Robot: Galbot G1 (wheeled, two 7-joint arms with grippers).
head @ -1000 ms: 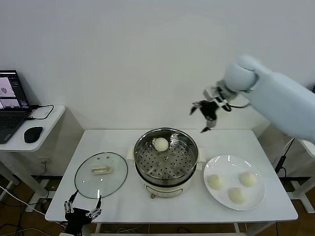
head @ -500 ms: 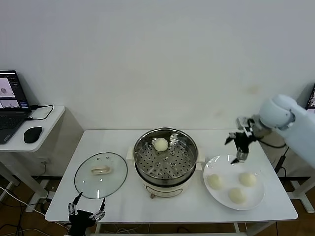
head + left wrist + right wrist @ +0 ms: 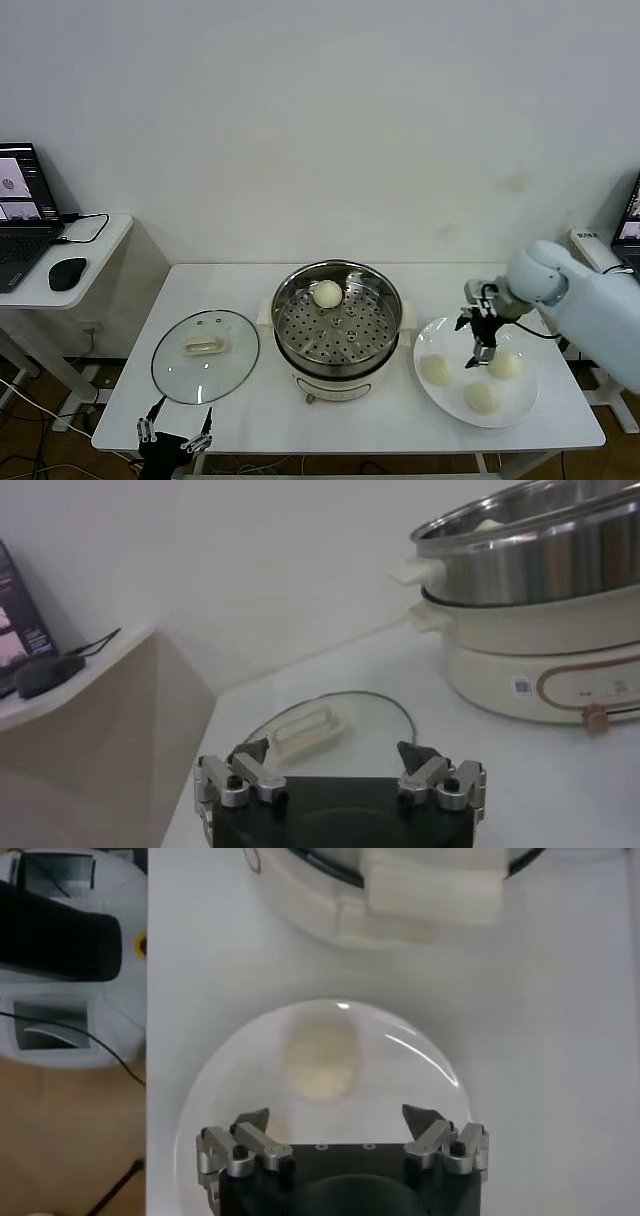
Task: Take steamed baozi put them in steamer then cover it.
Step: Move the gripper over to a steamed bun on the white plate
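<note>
Steamed baozi: three [image 3: 482, 397] lay on the white plate [image 3: 520, 410] beneath the right gripper [image 3: 478, 345]; a fourth [image 3: 327, 293] sat in the steamer [image 3: 337, 325], well apart from it.
The right gripper hung over the plate with fingers apart, holding nothing. The left gripper [image 3: 172, 437] waited low, fingers apart, near the cover [image 3: 205, 355] lying on the table [image 3: 250, 415].
</note>
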